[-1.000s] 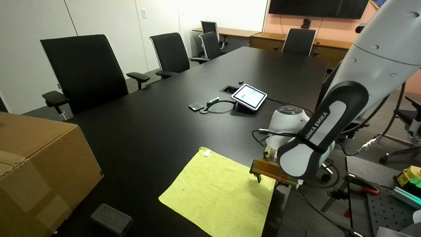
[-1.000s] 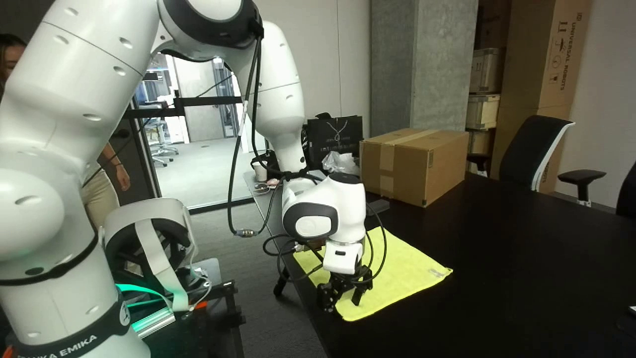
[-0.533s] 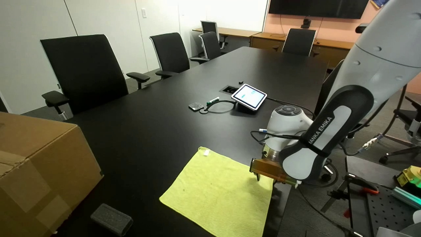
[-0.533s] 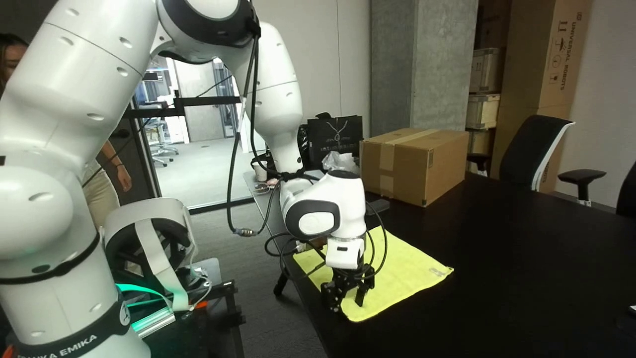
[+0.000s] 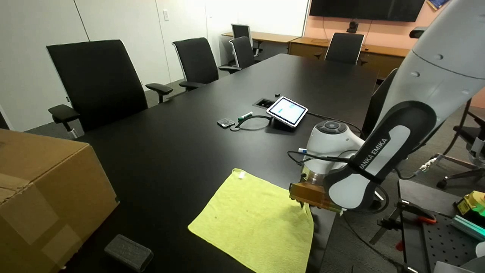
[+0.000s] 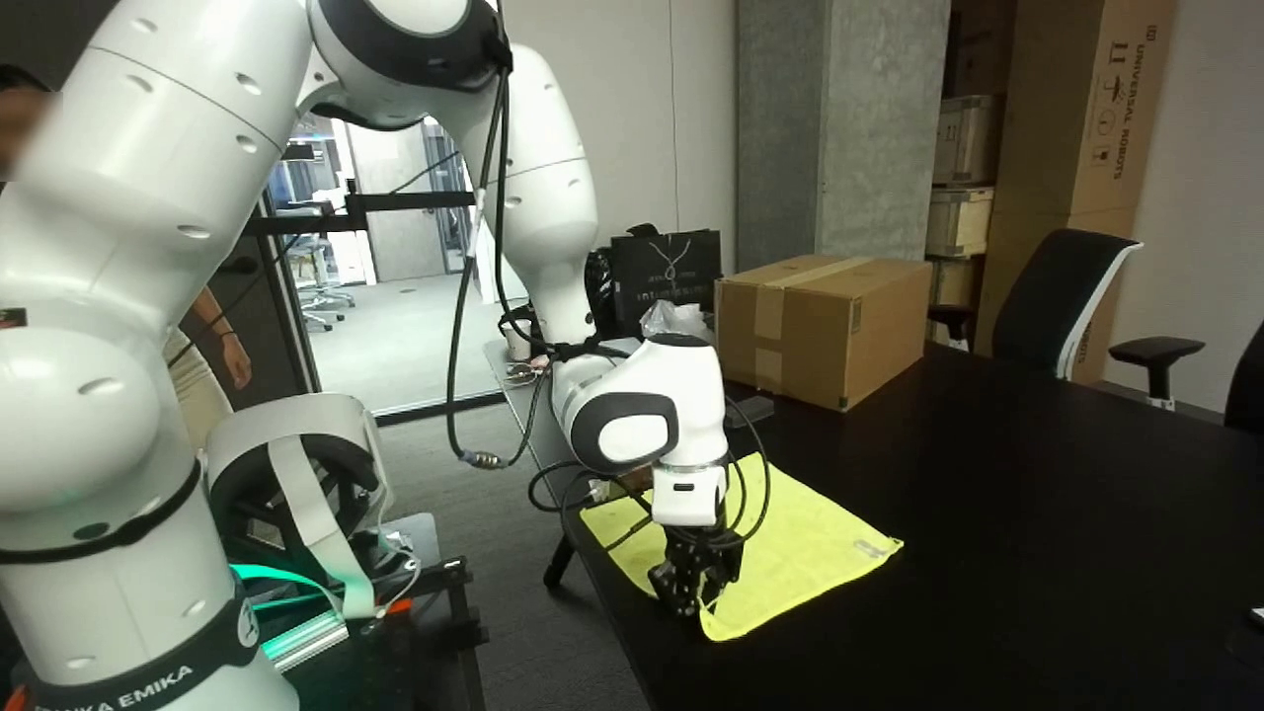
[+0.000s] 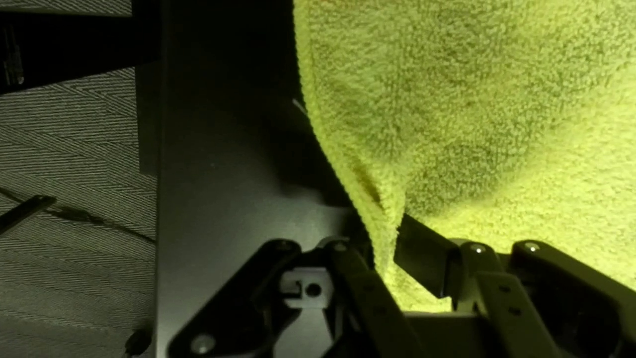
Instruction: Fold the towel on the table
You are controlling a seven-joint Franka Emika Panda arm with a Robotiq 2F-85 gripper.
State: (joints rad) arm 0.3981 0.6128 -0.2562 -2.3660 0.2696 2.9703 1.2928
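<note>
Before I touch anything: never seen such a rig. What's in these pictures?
It's a white jointed robot arm with a black two-fingered gripper. Two pictures are taken from outside the robot; the close-up is taken from its wrist. On the long black table are a square yellow-green cloth towel, a brown cardboard box, a dark oblong block and a white-framed tablet. The gripper pinches the towel's edge near one corner; the rest lies spread, not yet folded.

The hand (image 7: 385,241) pinches the yellow-green towel (image 7: 472,94) at its edge, which stands in a narrow fold between the fingers (image 7: 422,256). Beside the towel shows the dark surface (image 7: 218,199); past its rim, ribbed floor (image 7: 74,134).
</note>
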